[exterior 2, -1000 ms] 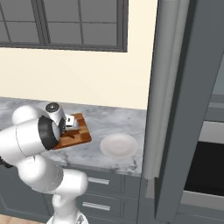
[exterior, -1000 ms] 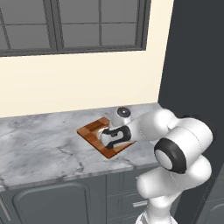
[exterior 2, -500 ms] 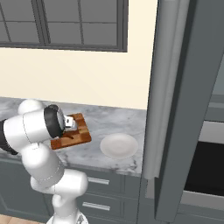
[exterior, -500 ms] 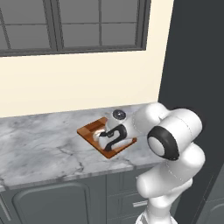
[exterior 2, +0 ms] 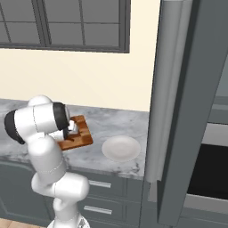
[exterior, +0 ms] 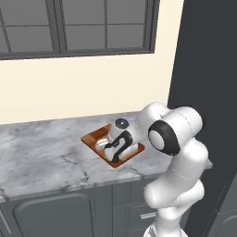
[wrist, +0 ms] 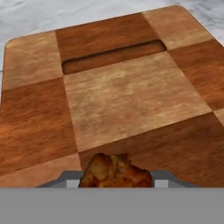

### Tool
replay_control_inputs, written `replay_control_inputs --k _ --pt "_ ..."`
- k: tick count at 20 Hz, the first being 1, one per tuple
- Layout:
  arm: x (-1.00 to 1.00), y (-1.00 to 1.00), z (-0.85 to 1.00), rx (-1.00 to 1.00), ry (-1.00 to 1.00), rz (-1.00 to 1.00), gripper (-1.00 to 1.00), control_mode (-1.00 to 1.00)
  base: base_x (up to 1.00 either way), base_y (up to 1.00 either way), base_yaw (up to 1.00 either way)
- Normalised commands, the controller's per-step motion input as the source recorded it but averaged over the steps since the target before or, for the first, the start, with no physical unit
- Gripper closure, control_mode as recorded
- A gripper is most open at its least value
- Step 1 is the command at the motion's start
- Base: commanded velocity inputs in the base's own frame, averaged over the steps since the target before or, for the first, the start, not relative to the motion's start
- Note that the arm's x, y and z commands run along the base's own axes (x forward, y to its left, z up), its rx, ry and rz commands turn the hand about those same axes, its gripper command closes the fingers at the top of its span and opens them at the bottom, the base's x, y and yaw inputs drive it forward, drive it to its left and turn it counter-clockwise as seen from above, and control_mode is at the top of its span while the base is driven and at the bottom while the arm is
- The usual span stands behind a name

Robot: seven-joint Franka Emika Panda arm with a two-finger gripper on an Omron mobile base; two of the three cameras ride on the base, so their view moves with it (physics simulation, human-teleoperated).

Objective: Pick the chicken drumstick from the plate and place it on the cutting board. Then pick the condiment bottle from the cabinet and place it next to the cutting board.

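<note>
The checkered wooden cutting board (exterior: 91, 137) (exterior 2: 83, 136) (wrist: 131, 100) lies on the marble counter. My gripper (exterior: 108, 148) (wrist: 114, 182) hangs low over its near part, pointing down at it. The reddish-brown chicken drumstick (wrist: 114, 171) sits between the fingertips (wrist: 65, 180), just above or on the board; I cannot tell which. The white plate (exterior 2: 120, 148) stands bare on the counter to the right of the board. The tall dark grey cabinet (exterior: 203, 69) (exterior 2: 178, 89) rises at the right, its grey door panel facing me. The condiment bottle is out of view.
Marble counter (exterior: 41, 157) stretches left of the board, with a window (exterior: 78, 28) above the cream wall. Grey drawers (exterior 2: 102, 196) run under the counter. A dark oven (exterior 2: 209, 169) sits right of the cabinet door.
My arm has reached forward and down, bringing the hand lower over the board with the drumstick still between the fingers. Board and plate have stayed put.
</note>
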Motion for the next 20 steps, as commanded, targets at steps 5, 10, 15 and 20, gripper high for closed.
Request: replay_control_inputs --k 5,10,15,20 --pt "0.23 0.18 -0.28 0.0 0.0 0.0 -1.0 -1.0 0.0 0.0 0.0" --pt "0.06 0.06 -0.03 0.0 0.0 0.0 -1.0 -1.0 0.0 0.0 0.0" --pt "-0.04 0.0 0.11 0.0 0.0 0.0 -1.0 -1.0 0.0 0.0 0.0" --pt "-0.08 -0.01 0.26 0.0 0.0 0.0 -1.0 -1.0 0.0 0.0 0.0"
